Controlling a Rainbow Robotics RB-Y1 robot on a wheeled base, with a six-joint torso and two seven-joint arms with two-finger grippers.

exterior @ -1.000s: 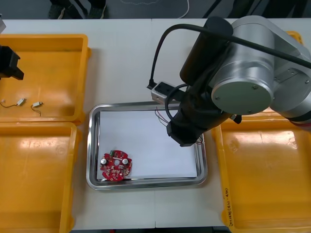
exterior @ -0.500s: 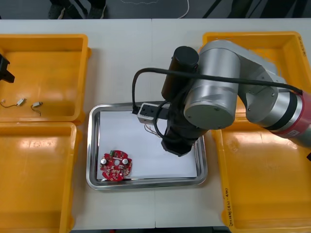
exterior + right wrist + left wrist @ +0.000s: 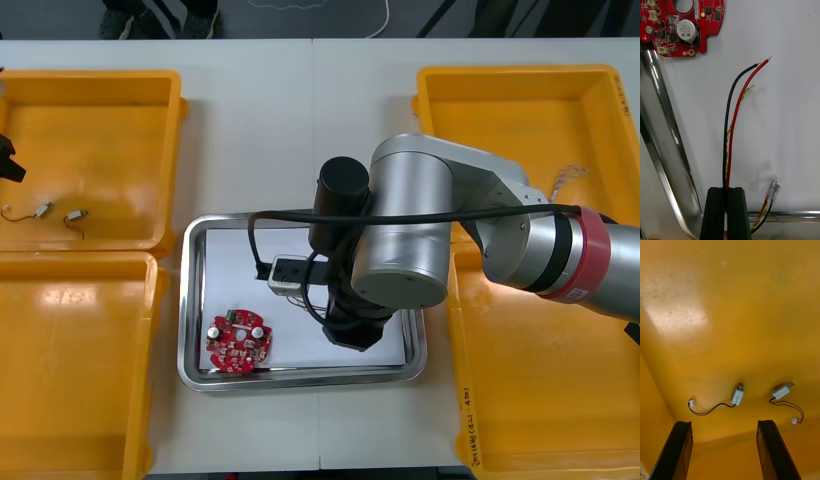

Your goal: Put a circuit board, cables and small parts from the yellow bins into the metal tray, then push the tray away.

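Over the middle of the metal tray [image 3: 190, 300], the right claw [image 3: 727, 189] is clamped on a bundle of cables [image 3: 733, 112], whose free ends point toward the circuit board [image 3: 240, 340] in the tray's near left corner. I'd say this is the cable drop: next it should let go and lift clear. The left claw [image 3: 724, 423], spread apart, hangs over small metal parts [image 3: 738, 395] in the far left yellow bin [image 3: 100, 150]. A second ago the right arm stood at the tray's far right corner.

- A light table [image 3: 260, 120] takes up nearly the whole scene, its top pale and matte.
- A thin seam [image 3: 313, 100] runs across it from near edge to far edge.
- Beyond the far edge lies dark floor [image 3: 300, 20], with a white cord [image 3: 384, 20] looping over it.
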